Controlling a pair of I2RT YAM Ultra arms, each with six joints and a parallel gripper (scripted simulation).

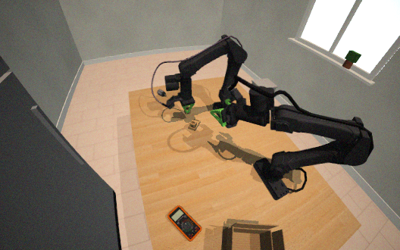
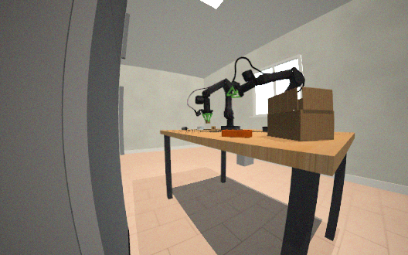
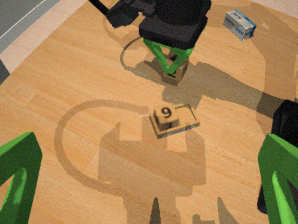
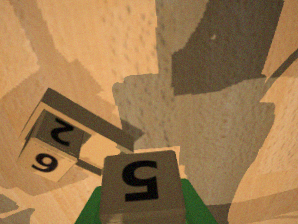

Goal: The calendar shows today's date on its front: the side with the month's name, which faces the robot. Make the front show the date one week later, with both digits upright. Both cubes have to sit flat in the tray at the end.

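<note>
The calendar tray (image 1: 189,128) (image 3: 179,131) (image 4: 90,118) stands on the table. One wooden cube (image 1: 194,123) (image 3: 166,116) (image 4: 54,147) sits in one half; the other half is empty. Its top reads 9 in the left wrist view and 6 in the right wrist view, where a side face shows an upside-down 2. My right gripper (image 1: 188,110) (image 2: 207,119) (image 4: 142,190) is shut on the other cube (image 3: 175,72) (image 4: 140,182), held above the table beside the tray, an upside-down 5 facing its camera. My left gripper (image 1: 223,110) (image 2: 233,93) (image 3: 149,145) is open and empty, high up. The month's name is not readable.
A blue and white box (image 3: 240,25) lies beyond the right gripper. A small dark object (image 1: 161,92) lies near the table's far edge. An orange multimeter (image 1: 184,223) (image 2: 236,133) and an open cardboard box (image 1: 226,240) (image 2: 317,125) are at the other end.
</note>
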